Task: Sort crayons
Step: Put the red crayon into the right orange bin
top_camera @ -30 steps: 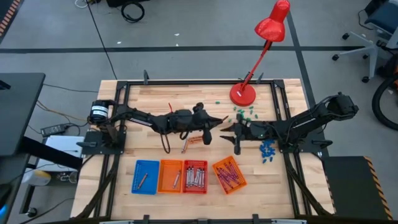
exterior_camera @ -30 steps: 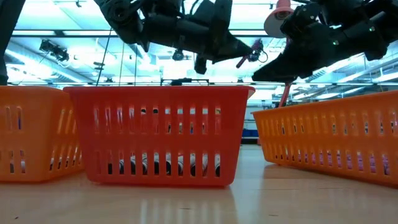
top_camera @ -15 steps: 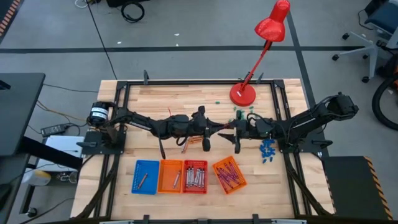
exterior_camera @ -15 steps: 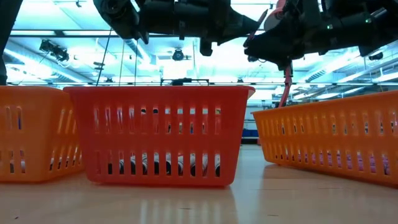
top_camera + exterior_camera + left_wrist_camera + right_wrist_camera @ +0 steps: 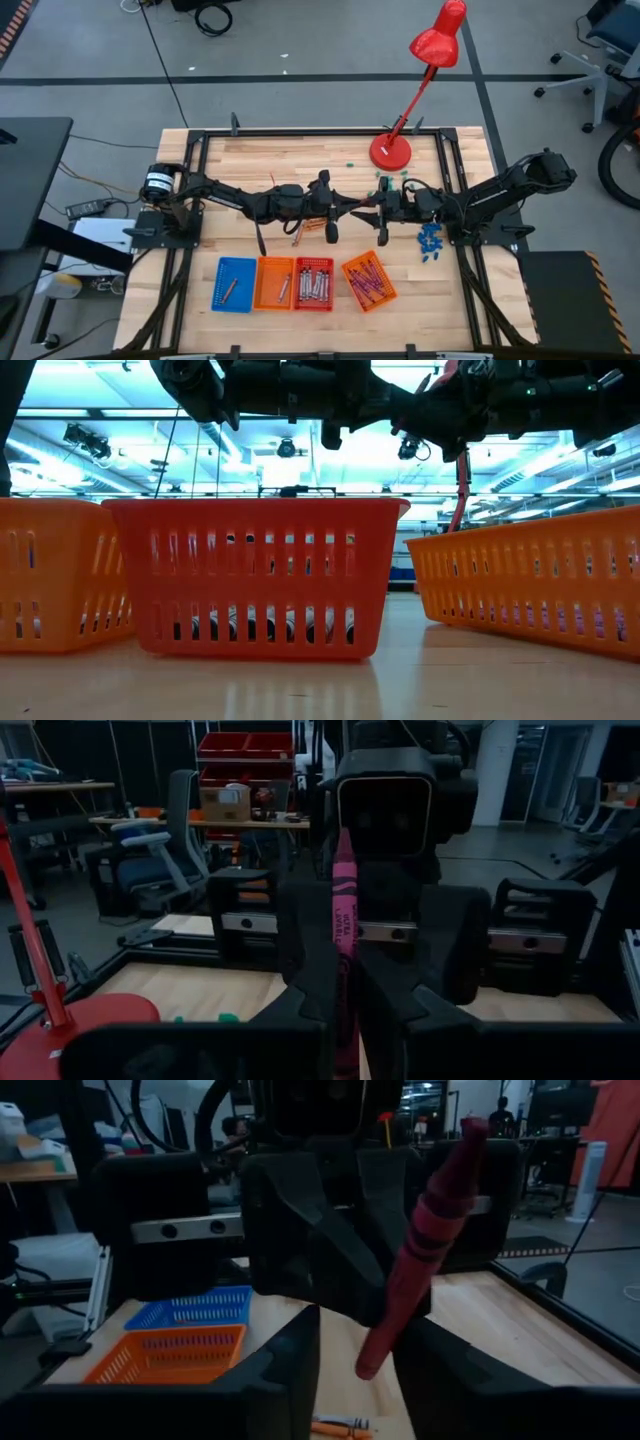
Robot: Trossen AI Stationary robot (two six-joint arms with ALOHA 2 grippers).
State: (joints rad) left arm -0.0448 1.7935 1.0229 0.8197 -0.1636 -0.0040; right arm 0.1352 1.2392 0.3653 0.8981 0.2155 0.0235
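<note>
— Where's the crayon at the moment?

— Mid-frame in the high view, above the wooden bench. The left claw and the right claw meet tip to tip there. The slim magenta-pink paper-wrapped crayon stands between the left claw's dark fingers, which are pinched shut on it.

— And the right one?

— Its fingers are spread apart, one on each side of the crayon. Whether they touch it, I cannot tell.

— The rest of the crayons?

— Lower centre of the high view: a row of slotted plastic baskets. The blue one holds a single stick, the orange one just one, the red one a bunch of grey ones, and the tilted orange basket reddish-purple ones. A few loose crayons lie on the bench under the left arm.
</note>
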